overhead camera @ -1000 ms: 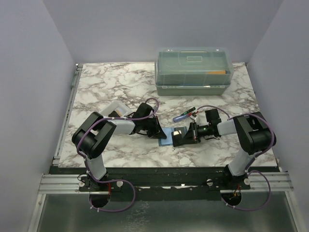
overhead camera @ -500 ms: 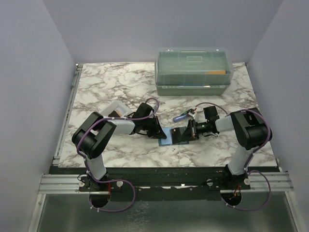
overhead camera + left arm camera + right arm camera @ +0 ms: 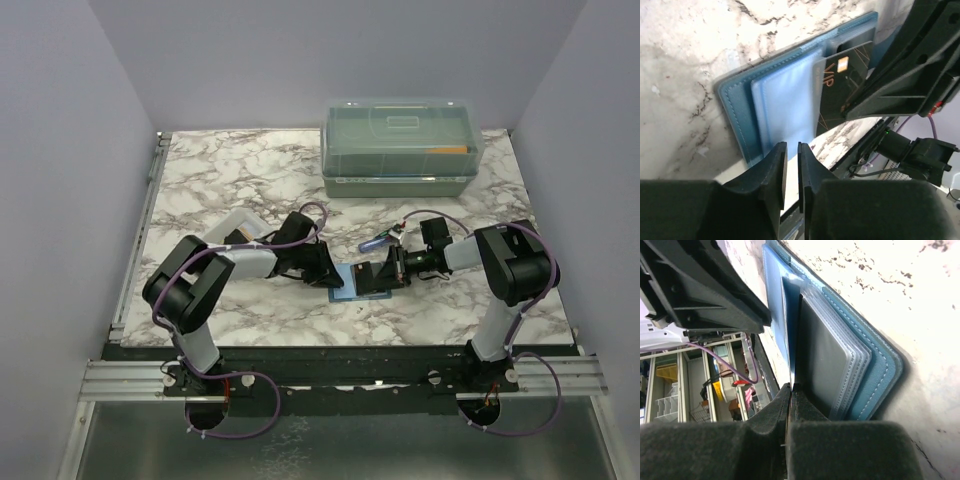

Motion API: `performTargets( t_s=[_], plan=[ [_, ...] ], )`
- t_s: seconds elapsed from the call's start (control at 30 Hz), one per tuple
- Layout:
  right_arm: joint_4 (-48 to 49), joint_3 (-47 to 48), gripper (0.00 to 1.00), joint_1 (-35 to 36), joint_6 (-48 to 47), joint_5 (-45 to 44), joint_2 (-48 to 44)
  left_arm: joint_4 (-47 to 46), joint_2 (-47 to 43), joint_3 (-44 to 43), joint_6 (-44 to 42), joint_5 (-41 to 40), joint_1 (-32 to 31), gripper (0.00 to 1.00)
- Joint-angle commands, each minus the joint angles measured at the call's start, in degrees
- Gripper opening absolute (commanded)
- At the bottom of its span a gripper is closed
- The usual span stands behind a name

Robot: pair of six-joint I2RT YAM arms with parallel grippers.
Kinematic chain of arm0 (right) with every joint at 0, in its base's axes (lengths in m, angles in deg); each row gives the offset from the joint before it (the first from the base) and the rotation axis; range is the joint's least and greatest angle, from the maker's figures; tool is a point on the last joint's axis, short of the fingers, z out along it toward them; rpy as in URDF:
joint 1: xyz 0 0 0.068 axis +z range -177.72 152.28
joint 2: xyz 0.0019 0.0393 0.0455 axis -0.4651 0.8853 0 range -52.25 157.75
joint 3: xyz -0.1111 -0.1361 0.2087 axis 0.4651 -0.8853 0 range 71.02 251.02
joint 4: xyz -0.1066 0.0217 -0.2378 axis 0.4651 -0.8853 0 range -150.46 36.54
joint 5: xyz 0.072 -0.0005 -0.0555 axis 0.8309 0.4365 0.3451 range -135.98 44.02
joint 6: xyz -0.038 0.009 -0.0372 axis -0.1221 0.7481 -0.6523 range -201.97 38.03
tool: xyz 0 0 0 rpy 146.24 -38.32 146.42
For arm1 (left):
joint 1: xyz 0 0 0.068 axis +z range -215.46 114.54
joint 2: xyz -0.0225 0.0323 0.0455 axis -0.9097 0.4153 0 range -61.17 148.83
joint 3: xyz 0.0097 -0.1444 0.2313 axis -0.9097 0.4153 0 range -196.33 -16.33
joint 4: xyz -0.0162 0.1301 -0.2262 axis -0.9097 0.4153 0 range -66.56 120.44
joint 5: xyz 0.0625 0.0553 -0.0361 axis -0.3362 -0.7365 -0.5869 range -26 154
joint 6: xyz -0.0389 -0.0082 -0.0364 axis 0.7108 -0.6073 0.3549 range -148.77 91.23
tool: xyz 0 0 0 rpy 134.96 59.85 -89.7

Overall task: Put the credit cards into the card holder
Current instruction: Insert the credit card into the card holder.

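Observation:
The teal-blue card holder (image 3: 345,284) lies open on the marble table between my two grippers. In the left wrist view its clear sleeves (image 3: 785,105) face up, and a black credit card (image 3: 840,80) marked VIP with a gold chip sits partly in one of them. My right gripper (image 3: 791,390) is shut on that card's edge (image 3: 800,340), which runs in among the sleeves of the holder (image 3: 875,365). At the holder's left edge, my left gripper (image 3: 792,150) has its jaws a narrow gap apart with nothing between them. No other credit cards show.
A large translucent lidded box (image 3: 400,145) stands at the back of the table. A small white tray (image 3: 238,224) lies behind the left arm. A blue pen-like object (image 3: 380,240) lies just behind the right gripper (image 3: 384,274).
My right gripper has slid a little left toward the holder with the card. The left gripper's jaws have parted slightly; its arm has hardly moved.

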Motion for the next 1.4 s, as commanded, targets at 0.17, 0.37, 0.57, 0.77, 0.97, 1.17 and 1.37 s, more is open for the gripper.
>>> performTargets(
  t_s=[0.17,0.37,0.57,0.77,0.97,1.17,1.37],
  plan=[
    [3.2,-1.7,0.06,0.9,2.5,-3.1,-0.7,7.0,-8.2,0.8,-0.2,-5.8,1.8,0.21],
    [3.6,-2.0,0.06,2.0,3.0,-4.1,-0.9,8.5,-3.0,1.7,-0.2,-9.7,2.1,0.06],
    [8.5,-3.1,0.1,4.6,7.4,-5.6,-1.6,7.3,1.0,1.0,-0.2,-10.8,0.8,0.02],
    [6.3,-1.2,0.14,7.8,9.5,-11.2,-3.3,6.6,1.0,0.9,0.0,-11.1,0.3,0.02],
    [-7.4,0.3,0.32,7.8,4.7,-20.0,-9.9,6.7,0.0,1.9,-0.8,-11.0,0.3,0.02],
    [-14.6,1.3,0.43,7.8,3.6,-24.9,-13.5,6.9,0.5,1.8,-1.3,-10.1,0.4,0.02],
    [-13.9,4.9,0.43,7.8,2.0,-23.8,-9.4,6.9,0.9,1.0,-1.5,-9.5,0.4,0.02]
  ],
)
